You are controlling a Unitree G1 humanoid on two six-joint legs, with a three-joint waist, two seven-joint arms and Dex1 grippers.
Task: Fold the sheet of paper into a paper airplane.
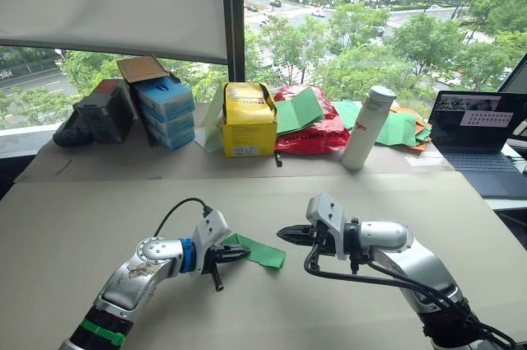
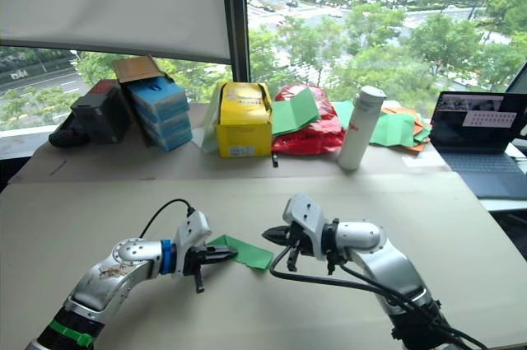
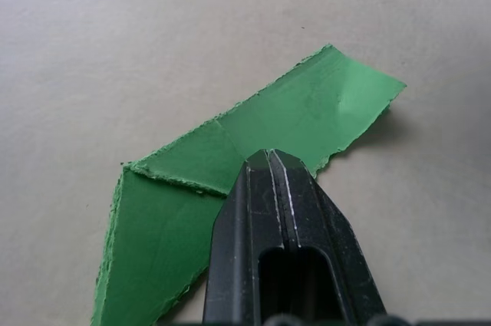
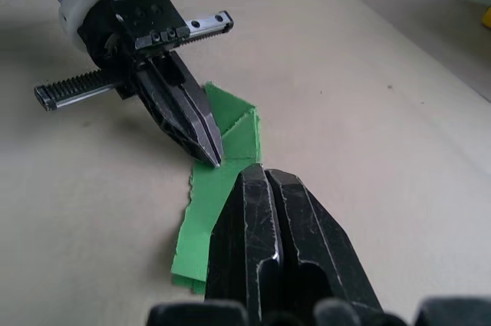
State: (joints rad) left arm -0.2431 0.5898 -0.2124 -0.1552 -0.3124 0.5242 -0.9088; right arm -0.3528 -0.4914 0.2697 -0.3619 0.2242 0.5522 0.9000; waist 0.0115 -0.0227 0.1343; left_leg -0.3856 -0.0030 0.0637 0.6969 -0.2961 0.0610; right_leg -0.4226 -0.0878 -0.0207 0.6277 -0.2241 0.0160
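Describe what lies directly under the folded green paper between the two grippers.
The green paper rests on the plain beige table. Table surface shows all round it. Whatever sits beneath the folded layers themselves is covered.

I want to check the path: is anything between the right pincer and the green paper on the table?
Nothing visible. The right pincer hangs just above one end of the green paper, with only air between them. The left pincer rests on the paper's other end.
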